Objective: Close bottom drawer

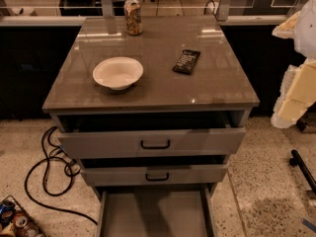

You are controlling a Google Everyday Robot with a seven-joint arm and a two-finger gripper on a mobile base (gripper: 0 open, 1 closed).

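The grey metal cabinet [148, 102] stands in the middle of the camera view with all three drawers out. The bottom drawer [153, 214] is pulled out furthest. Its plain grey inside shows at the bottom edge of the view, and its front and handle are cut off below. The middle drawer [154, 174] above it is out a little, with a black loop handle. The top drawer [150, 142] is also out a little. My gripper [298, 85] shows as white and cream parts at the right edge, beside the cabinet's right side at top height, apart from the drawers.
On the cabinet top are a white bowl [118, 72], a black remote [186, 61] and a drink can [133, 17]. A black cable [47, 167] loops on the floor at the left. A black bar [302, 169] lies on the floor at the right. A glass wall runs behind.
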